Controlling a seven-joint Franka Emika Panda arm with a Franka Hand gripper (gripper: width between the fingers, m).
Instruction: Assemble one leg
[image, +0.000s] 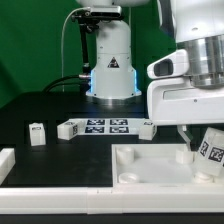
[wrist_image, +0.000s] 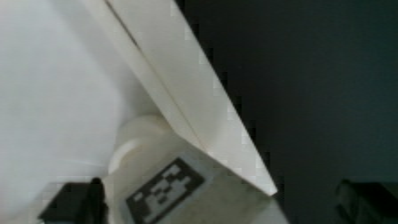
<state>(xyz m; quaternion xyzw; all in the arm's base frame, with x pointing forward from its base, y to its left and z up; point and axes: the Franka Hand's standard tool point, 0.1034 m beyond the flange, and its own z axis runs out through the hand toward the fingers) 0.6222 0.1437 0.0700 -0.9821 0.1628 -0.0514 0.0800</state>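
Observation:
A stubby white leg with a black-and-white tag stands tilted at the right corner of the large white panel, on the exterior view's right. My gripper hangs right over it. In the wrist view the leg sits between my gripper's two dark fingertips, against the panel's edge. The jaws stand wide apart, and a dark gap shows between the leg and one finger. Whether the other finger touches the leg is unclear.
The marker board lies behind the panel, in front of the robot base. A second small tagged leg stands at the exterior view's left. Another white part lies at the left edge.

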